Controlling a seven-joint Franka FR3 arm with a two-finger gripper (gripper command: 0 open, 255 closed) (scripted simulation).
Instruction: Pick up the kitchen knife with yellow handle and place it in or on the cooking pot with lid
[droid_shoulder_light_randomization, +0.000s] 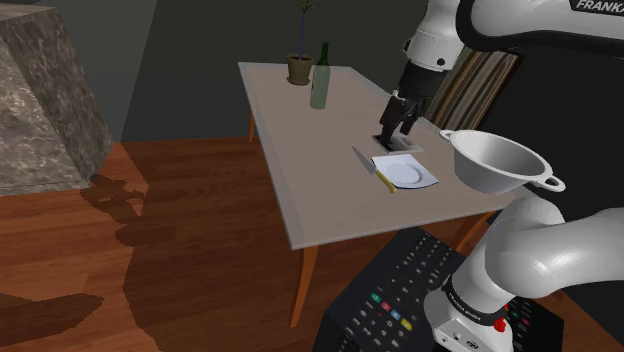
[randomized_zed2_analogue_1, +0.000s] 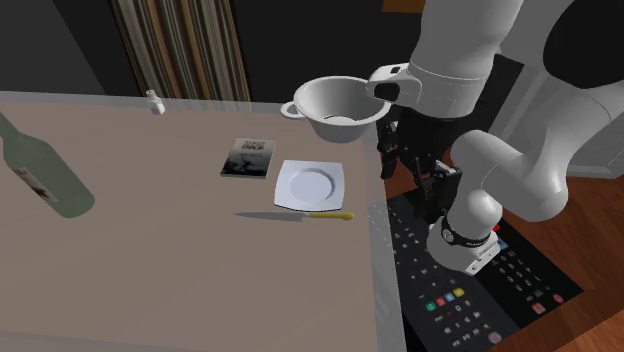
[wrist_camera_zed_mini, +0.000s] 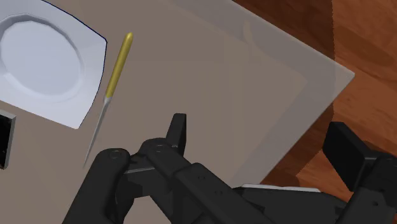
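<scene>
Knife (wrist_camera_zed_mini: 107, 98) flat beside plate (wrist_camera_zed_mini: 41, 54), jaws apart, empty

Only legible text: "FRANKA", cut off at the frame edge, dark letters on the white upper arm link (droid_shoulder_light_randomization: 560, 22). The dark thin book's (randomized_zed2_analogue_1: 248, 158) cover lettering and the green glass bottle's (randomized_zed2_analogue_1: 45, 178) label are too small to read.
</scene>
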